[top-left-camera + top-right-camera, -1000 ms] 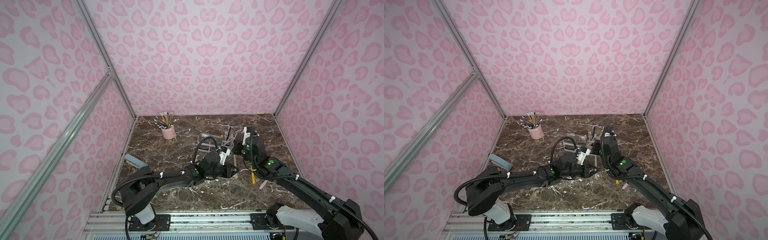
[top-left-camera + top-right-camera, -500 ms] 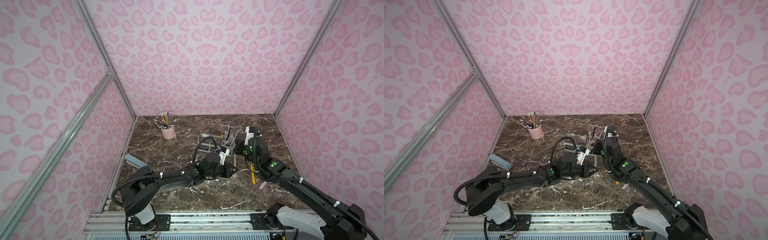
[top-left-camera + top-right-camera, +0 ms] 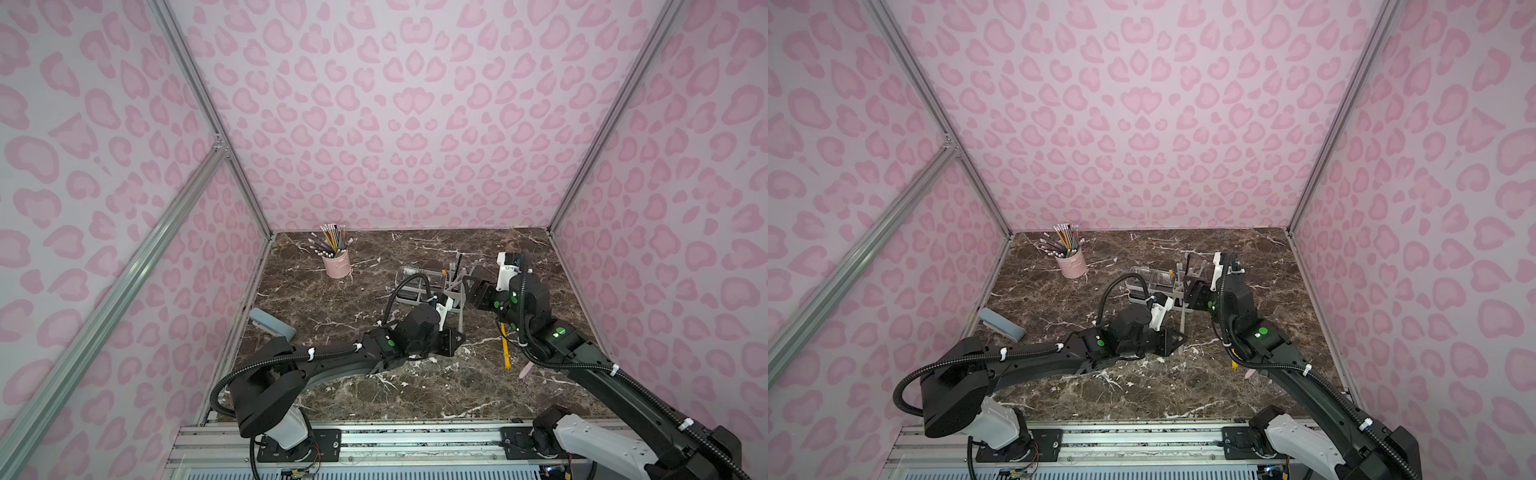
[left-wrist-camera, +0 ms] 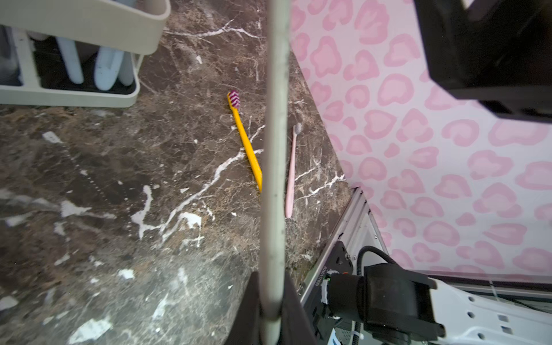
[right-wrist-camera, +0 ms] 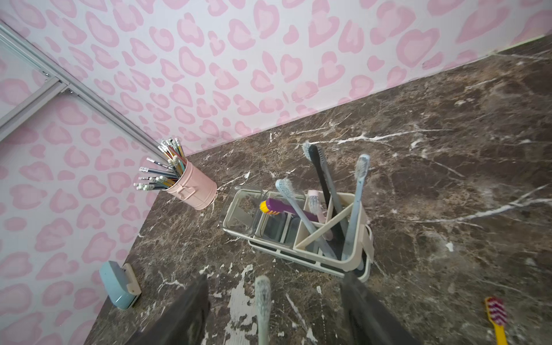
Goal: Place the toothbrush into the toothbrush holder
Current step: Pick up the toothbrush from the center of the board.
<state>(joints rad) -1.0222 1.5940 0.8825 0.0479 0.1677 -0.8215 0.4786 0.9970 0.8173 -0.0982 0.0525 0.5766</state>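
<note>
change: right gripper [image 5: 274, 283] has just let go. Its jaws now stand wide apart either side of the toothbrush [image 5: 263, 294] head and touch nothing.
left gripper: left gripper [image 4: 271, 294] is clenched on the lower handle and alone carries the brush.
toothbrush: pale grey, held head end up. It sits just on the near side of the toothbrush holder [image 5: 321, 259], at the holder's right end, and is not in any slot. Exact tilt can't be told.
toothbrush holder: on the worktop [image 5: 448, 179], right of centre and toward the far side. Several brushes already stand in its divided compartment, and a purple brush [image 5: 286, 207] lies across the clear boxes.
meaning: the right-to-left handover looks finished, but insertion is not yet done. Likely next, the right gripper closes on the brush again and the left gripper then lets go, so the right gripper can take it to the holder.
risk: the compartment is crowded, so the handle could catch on the cross divider or knock a standing brush.
others: yellow toothbrush [image 4: 246, 146] and pink toothbrush [image 4: 291, 173] lie flat on the near right of the worktop. Pencil cup [image 5: 192, 188] at far left is not the target.
</note>
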